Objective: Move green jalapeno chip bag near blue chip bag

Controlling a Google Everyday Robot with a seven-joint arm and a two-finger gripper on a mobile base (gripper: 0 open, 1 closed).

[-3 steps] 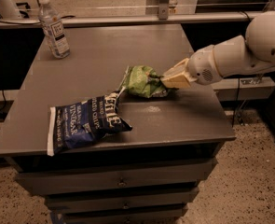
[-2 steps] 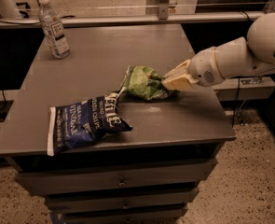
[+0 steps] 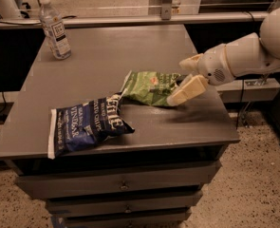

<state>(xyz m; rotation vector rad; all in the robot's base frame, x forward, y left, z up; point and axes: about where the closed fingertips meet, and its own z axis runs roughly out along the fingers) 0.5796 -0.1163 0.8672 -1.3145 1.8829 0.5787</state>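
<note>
The green jalapeno chip bag lies flat on the grey table, right of centre. Its left end touches the upper right corner of the blue chip bag, which lies near the table's front edge. My gripper reaches in from the right at the green bag's right end. Its fingers stand apart, one on each side of the bag's edge, and do not pinch it.
A clear water bottle stands upright at the table's back left corner. The table has drawers below its front edge. A rail and dark shelving run behind the table. The floor lies to the right.
The gripper's fingers have spread apart and let go of the green bag's right end. The green bag lies in the same place beside the blue bag.
</note>
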